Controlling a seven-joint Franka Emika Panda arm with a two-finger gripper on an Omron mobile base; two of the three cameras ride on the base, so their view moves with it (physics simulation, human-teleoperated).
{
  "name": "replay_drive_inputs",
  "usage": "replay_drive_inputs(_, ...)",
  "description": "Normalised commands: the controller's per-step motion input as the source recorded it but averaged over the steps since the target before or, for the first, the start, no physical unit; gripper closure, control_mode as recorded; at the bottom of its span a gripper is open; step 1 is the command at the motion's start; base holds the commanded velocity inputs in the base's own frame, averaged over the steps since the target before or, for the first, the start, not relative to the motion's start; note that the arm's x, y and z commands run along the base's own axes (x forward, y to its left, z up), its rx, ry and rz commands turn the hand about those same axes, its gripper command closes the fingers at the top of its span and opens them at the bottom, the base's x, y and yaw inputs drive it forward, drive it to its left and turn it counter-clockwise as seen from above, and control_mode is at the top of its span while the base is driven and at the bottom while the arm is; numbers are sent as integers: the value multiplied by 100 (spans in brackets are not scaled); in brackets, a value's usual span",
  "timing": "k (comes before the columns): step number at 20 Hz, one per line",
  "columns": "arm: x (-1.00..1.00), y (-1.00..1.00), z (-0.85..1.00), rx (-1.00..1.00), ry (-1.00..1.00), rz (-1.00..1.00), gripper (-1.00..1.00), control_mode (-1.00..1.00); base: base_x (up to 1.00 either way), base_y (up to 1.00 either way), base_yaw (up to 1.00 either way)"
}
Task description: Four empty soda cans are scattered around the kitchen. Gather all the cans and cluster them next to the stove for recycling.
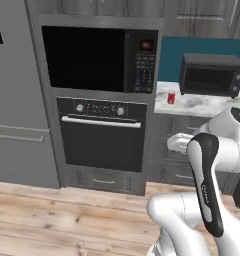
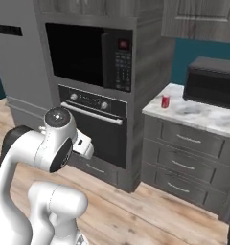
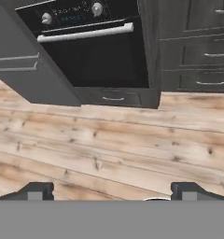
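One red soda can [image 1: 171,98] with a silver top stands upright on the marble counter [image 1: 202,104], near its left end; the right base view has the same soda can [image 2: 165,101] at the counter's near left corner. My gripper [image 3: 109,192] is open, its two dark fingertips [image 3: 35,191] far apart with nothing between them. It looks down over the wooden floor toward the wall oven's lower door, well away from the can. The stove is out of view.
A tall unit holds a microwave [image 1: 99,59] above a built-in wall oven [image 1: 103,132]. A grey fridge [image 1: 17,95] stands left of it. A dark toaster oven [image 1: 211,74] sits on the counter right of the can. Drawers [image 2: 184,162] run under the counter.
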Motion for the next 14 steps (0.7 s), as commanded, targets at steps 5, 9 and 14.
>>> replay_drive_inputs(5, 0, 0, 0, 0, 0, 0, -100, 100, 53, 27, 31)
replay_drive_inputs(9, 0, 0, 0, 0, 0, 0, -100, 100, 44, 36, 29)
replay_drive_inputs(14, 0, 0, 0, 0, 0, 0, -100, 100, 49, 48, 30)
